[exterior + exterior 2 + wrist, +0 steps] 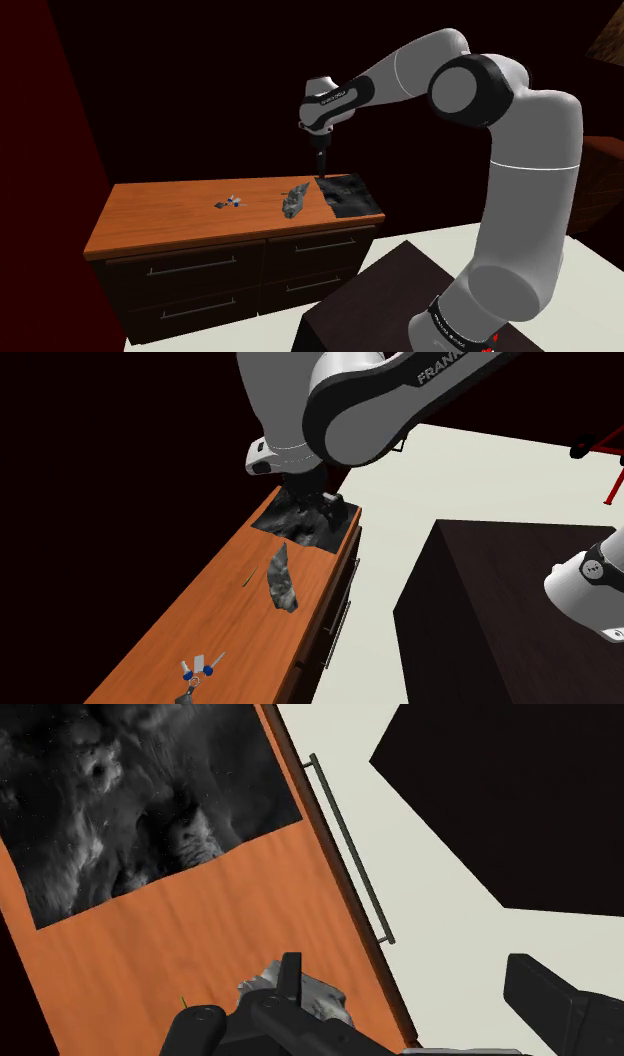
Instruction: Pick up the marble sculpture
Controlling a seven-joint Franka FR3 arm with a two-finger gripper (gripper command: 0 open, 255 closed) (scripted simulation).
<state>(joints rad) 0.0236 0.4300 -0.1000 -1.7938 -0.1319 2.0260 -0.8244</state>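
**approach step: open gripper above the cabinet end, sculpture ungrasped**

the gripper hangs above the wooden cabinet top, over the edge of a dark mottled patch at the shoulder view's right end. its fingers are spread wide and pinch nothing. the grey veined marble sculpture, a long tapering piece, lies on the top just left of that patch in the shoulder view. in the wrist view it peeks out beside one finger, outside the gap. small blue-and-white objects lie farther left, well apart. judged step: approach, with lifting not begun. the next move likely calls for shifting the hand sideways over the sculpture, setting the jaws across its narrow width, then descending and closing.
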